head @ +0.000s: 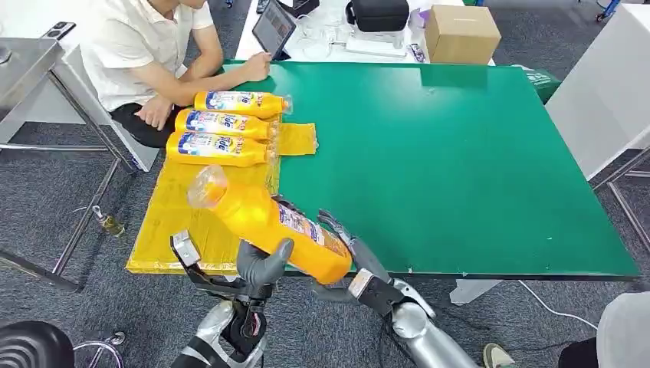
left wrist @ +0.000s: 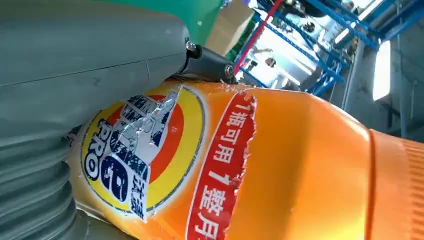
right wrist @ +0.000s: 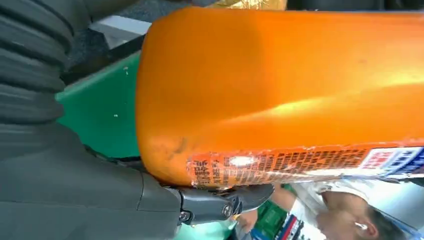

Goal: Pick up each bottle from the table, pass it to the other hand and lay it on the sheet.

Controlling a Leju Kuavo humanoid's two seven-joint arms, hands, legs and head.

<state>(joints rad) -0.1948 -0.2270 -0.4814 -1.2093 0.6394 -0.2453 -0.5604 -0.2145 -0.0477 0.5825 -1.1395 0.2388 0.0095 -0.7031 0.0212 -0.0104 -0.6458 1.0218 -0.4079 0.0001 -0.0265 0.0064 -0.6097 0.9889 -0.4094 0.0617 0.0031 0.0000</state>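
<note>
An orange detergent bottle hangs tilted above the table's front edge, cap end up over the yellow sheet. My left hand grips its body from below, thumb wrapped over the front. My right hand cups the base end, fingers behind the bottle. In the left wrist view the bottle's label lies against my fingers. In the right wrist view the orange base lies by the fingers. Three more bottles lie side by side on the sheet's far end.
A person sits at the far left corner with a forearm on the green table. A tablet and a cardboard box stand on the white table behind. A metal table stands to the left.
</note>
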